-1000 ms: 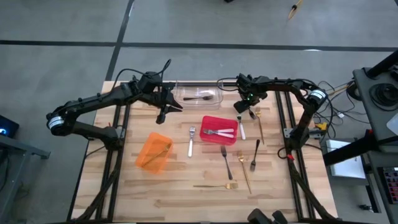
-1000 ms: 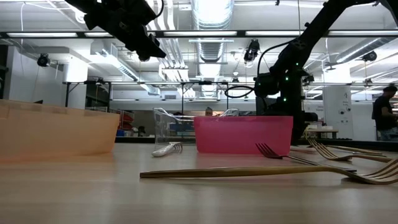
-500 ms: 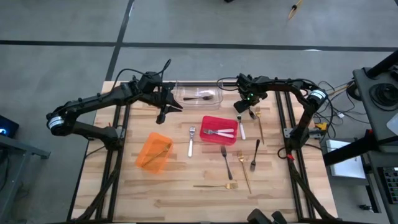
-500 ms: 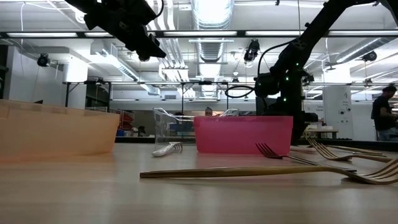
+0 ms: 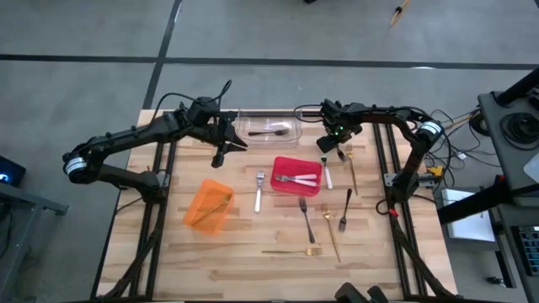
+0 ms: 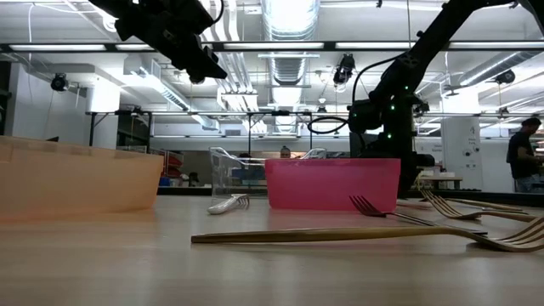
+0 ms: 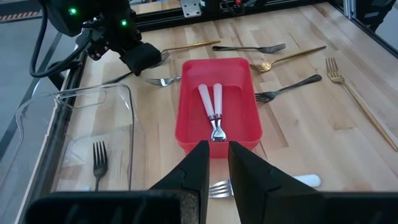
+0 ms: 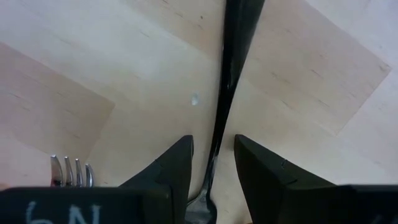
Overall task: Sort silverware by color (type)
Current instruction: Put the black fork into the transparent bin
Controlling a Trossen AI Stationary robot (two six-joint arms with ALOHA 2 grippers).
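My right gripper [image 8: 214, 167] points straight down, open, at the table's far right beside the red bin [image 5: 296, 175]. Its fingers stand on either side of a black fork's handle [image 8: 229, 74] that lies on the wood, without touching it. A silver fork's tines [image 8: 68, 171] lie close by. My left gripper [image 7: 217, 163] hangs high over the table near the clear bin [image 5: 269, 129], its fingers a narrow gap apart with nothing between them. The red bin holds two pale-handled forks [image 7: 212, 112], the clear bin a black fork [image 7: 99, 160], and the orange bin [image 5: 209, 204] a gold one.
Loose on the wood lie two white-handled forks [image 5: 259, 191], two black forks [image 5: 306, 217] [image 5: 345, 209] and gold forks [image 5: 330, 231] [image 5: 292, 251] [image 5: 351, 168]. The near left part of the table [image 5: 168, 269] is bare wood. A person [image 6: 522, 153] stands in the room beyond.
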